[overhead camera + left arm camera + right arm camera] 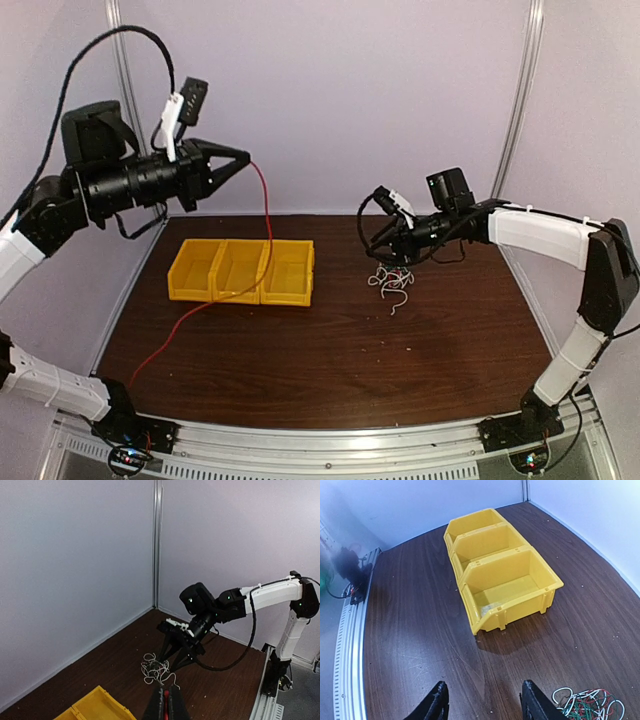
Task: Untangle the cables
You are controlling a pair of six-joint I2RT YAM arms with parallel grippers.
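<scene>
The left gripper [246, 159] is raised high above the far left of the table [350, 370], its jaws closed on the upper end of a red cable [268, 215]. In the left wrist view a red strand shows pinched between the fingers [159, 706]. From there the red cable hangs down, crosses the row of three yellow bins [290, 291], and trails over the table toward the near left corner. The bundle of cables [392, 283] lies on the table to the right of the bins, well apart from them. It looks mostly white from above, with green and red strands visible in the right wrist view. The right gripper [485, 705] is held above the table near the bundle with its jaws partly open and nothing between them. Whether its fingertips touch the wires is hard to tell from these angles.
</scene>
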